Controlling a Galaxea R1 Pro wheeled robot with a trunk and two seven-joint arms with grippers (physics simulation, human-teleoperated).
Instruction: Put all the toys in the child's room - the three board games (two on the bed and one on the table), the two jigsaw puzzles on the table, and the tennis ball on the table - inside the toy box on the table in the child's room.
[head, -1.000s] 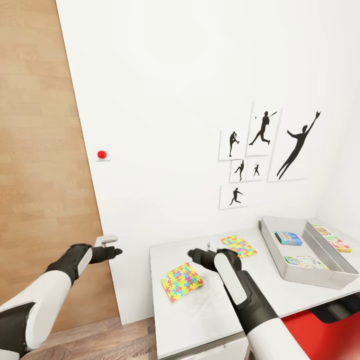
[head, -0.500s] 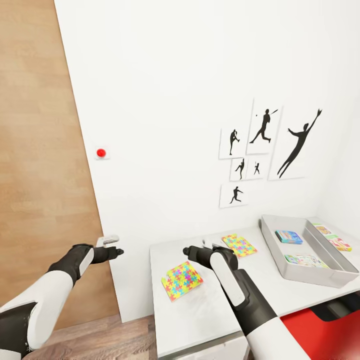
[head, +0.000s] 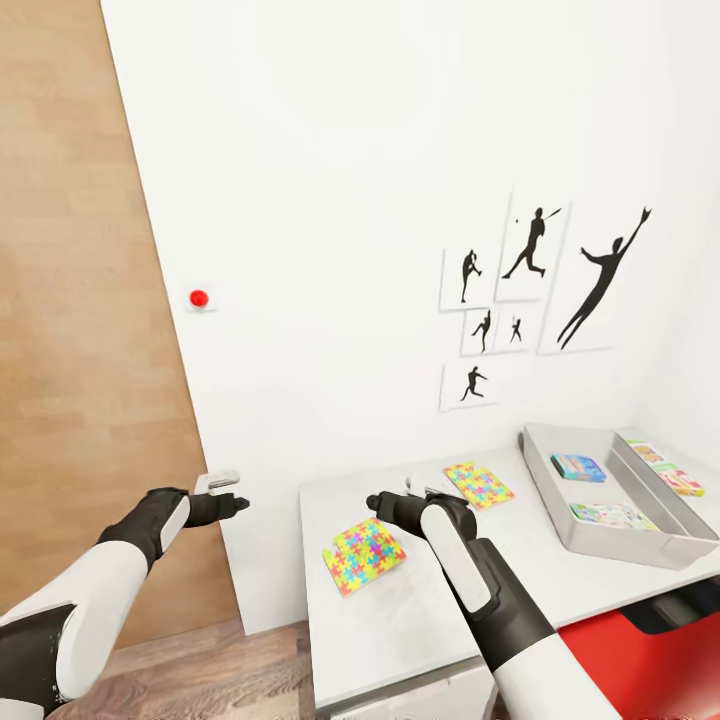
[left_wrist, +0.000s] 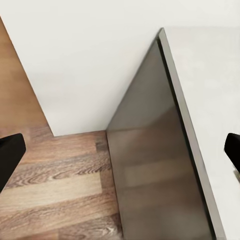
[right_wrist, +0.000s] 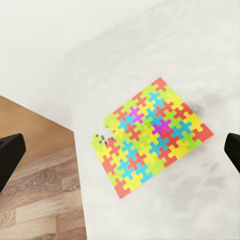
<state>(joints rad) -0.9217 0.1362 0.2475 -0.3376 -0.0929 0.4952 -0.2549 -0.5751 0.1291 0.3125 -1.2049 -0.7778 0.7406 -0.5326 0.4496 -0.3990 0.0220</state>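
The right gripper hangs above the table w/ jaws spread wide, holding nothing. Directly under it, slightly ahead, lies the near jigsaw puzzle, flat on the table, prob. the next pick. The second puzzle lies just beyond the gripper, and the toy box sits well to its right, with two board games inside. The left gripper is also open, off the table edge over the floor, kept out of the way.

No text, number or brand can be read. The board games in the toy box have printed covers, but the print is too small. The wall pictures carry only black silhouettes.
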